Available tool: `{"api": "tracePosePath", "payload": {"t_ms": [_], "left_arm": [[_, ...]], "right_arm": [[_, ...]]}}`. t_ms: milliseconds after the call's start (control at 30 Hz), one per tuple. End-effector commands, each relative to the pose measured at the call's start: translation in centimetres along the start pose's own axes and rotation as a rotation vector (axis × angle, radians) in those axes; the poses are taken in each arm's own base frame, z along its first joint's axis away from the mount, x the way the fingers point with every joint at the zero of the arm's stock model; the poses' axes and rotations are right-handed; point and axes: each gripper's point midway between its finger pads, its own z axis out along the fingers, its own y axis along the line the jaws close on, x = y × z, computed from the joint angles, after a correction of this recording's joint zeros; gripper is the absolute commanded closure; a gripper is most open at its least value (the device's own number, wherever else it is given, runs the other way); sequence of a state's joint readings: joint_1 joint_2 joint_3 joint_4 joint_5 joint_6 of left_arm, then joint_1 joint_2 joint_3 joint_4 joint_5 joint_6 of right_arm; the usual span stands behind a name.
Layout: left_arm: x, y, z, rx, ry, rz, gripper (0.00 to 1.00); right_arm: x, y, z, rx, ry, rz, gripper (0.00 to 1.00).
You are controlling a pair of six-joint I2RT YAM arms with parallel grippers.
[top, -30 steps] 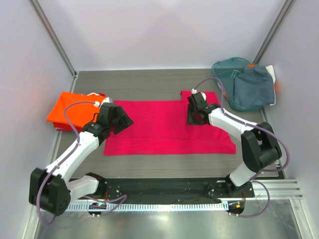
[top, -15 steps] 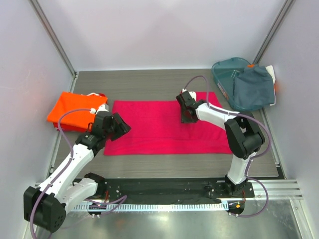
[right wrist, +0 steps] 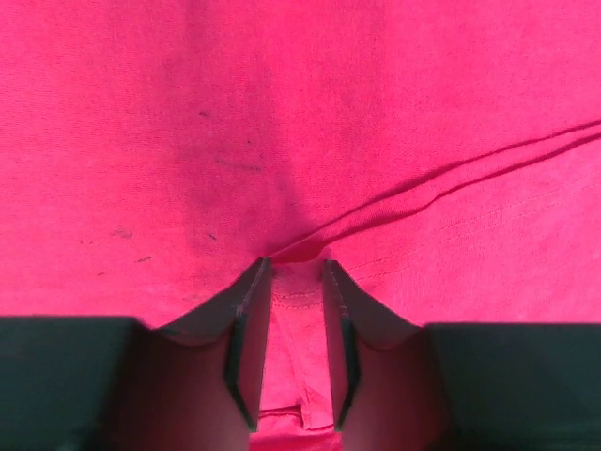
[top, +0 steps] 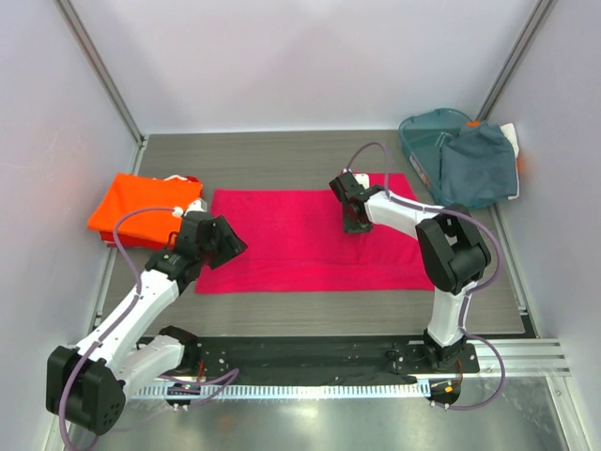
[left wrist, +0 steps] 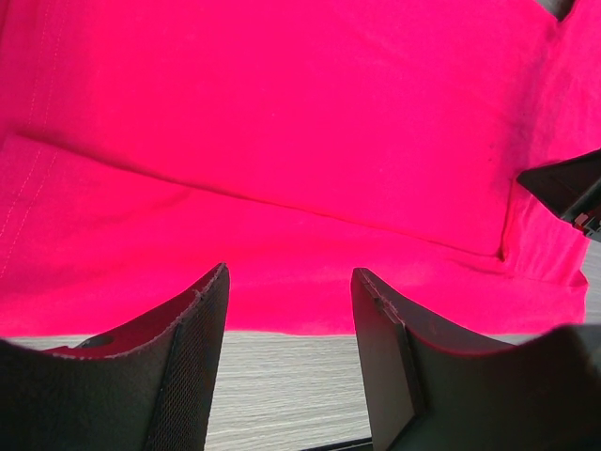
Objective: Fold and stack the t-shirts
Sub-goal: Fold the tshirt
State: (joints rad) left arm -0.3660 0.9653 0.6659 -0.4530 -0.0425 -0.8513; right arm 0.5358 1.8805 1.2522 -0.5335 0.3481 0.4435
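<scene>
Right wrist view: the right gripper [right wrist: 296, 277] has its jaws drawn close on a raised fold of the magenta-pink t-shirt [right wrist: 282, 122], and pinched cloth fills the narrow gap between them. The rest of the shirt spreads flat ahead of the tips.

In the left wrist view the left gripper [left wrist: 291, 291] stands with jaws partly open. The shirt's edge runs across the gap beneath them, with cloth ahead of the tips and bare grey table [left wrist: 282, 395] nearer the wrist.

From the top external view, the folded orange t-shirt [top: 141, 207] lies behind and beside the left jaws. A grey-blue t-shirt [top: 479, 167] sits in the teal basket [top: 424, 132], well apart from the right jaws.
</scene>
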Motion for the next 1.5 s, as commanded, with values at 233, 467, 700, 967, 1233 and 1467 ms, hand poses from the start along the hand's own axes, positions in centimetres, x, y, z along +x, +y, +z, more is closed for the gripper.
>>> {"api": "tracePosePath", "payload": {"t_ms": [233, 467, 700, 967, 1233, 1467], "left_arm": [[-0.4, -0.3, -0.1, 0.024, -0.022, 0.028, 0.44], [-0.4, -0.3, -0.1, 0.023, -0.022, 0.032, 0.44], [-0.3, -0.3, 0.0, 0.022, -0.018, 0.032, 0.44], [0.0, 0.0, 0.1, 0.015, -0.01, 0.034, 0.44], [0.2, 0.4, 0.7, -0.001, -0.002, 0.04, 0.44], [-2.3, -0.8, 1.6, -0.045, -0.036, 0.073, 0.4]], "right_arm": [[-1.4, 0.5, -0.4, 0.001, -0.025, 0.004, 0.99], [-2.7, 0.0, -1.6, 0.002, -0.105, 0.059, 0.99], [-4.5, -0.3, -2.5, 0.014, -0.175, 0.107, 0.99], [-6.1, -0.1, -2.6, 0.018, -0.2, 0.119, 0.99], [-5.6, -0.2, -1.2, 0.035, -0.17, 0.116, 0.85], [-6.5, -0.4, -1.8, 0.016, -0.198, 0.137, 0.55]]}}
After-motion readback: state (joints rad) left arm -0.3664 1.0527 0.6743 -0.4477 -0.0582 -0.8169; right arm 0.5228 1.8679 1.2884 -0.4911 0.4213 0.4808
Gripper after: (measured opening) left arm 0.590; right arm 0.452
